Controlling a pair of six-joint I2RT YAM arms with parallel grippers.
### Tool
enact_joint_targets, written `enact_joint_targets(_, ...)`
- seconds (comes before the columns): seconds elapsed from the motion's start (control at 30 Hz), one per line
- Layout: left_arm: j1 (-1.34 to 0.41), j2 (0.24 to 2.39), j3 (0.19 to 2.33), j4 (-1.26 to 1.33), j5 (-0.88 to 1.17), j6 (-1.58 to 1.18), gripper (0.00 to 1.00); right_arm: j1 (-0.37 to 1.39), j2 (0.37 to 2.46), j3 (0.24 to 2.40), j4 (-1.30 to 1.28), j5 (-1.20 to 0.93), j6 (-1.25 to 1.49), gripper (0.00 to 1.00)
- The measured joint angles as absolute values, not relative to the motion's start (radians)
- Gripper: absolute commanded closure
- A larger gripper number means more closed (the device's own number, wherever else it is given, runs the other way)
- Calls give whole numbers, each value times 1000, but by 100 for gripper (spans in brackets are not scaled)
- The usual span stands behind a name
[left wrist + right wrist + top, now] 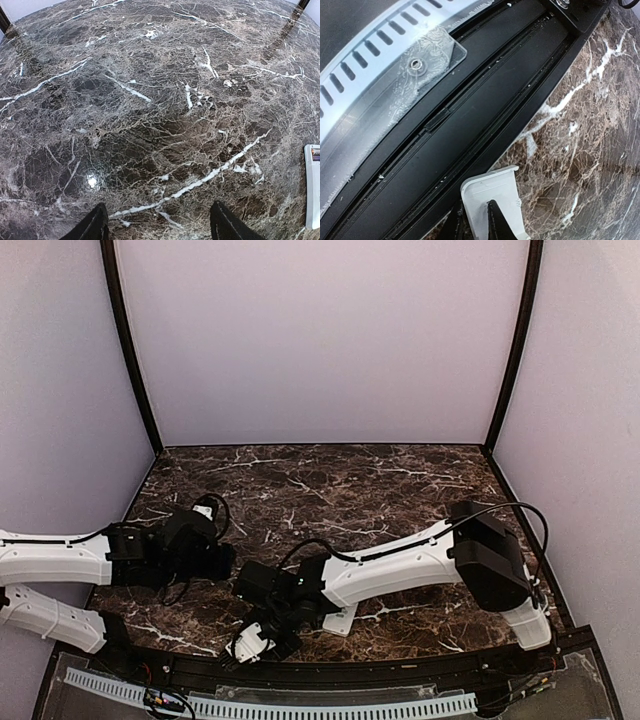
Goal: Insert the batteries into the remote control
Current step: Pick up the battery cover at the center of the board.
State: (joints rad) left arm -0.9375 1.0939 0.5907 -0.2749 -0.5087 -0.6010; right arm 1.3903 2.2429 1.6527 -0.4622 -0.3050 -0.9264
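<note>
A white cover plate (495, 200) lies at the table's near edge, partly over the black rim. My right gripper (476, 220) is part open around its left edge, one finger (496, 222) on top of it and one beside it. From above, that right gripper (256, 643) is low at the front centre with the cover plate (247, 645) at its fingers. The white remote control (312, 187) shows at the right edge of the left wrist view, and lies partly under the right forearm as the remote control (342, 619) in the top view. My left gripper (162, 227) hangs open over bare marble. A battery shows in the remote control in the left wrist view.
A black rail (470, 120) and a slotted white strip (365, 70) run along the near table edge, right under the right gripper. The right forearm (400, 565) stretches across the front of the marble table (330, 490). Pale walls close in three sides.
</note>
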Motion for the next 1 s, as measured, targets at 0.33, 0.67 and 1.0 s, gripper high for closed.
enact_joint_targets(0.33,-937,1103,591,-270,-505,-587,31,1394,2276,1724,-521,-240,-954,100)
enact_joint_targets(0.67,-937,1099,591,-261,-497,-555,31,1405,2264,1734,-589,-185,-978,100)
enact_joint_targets(1.0,-937,992,595,-248,-495,-450,35,1352,2080,1665,-652,-351,-781,100)
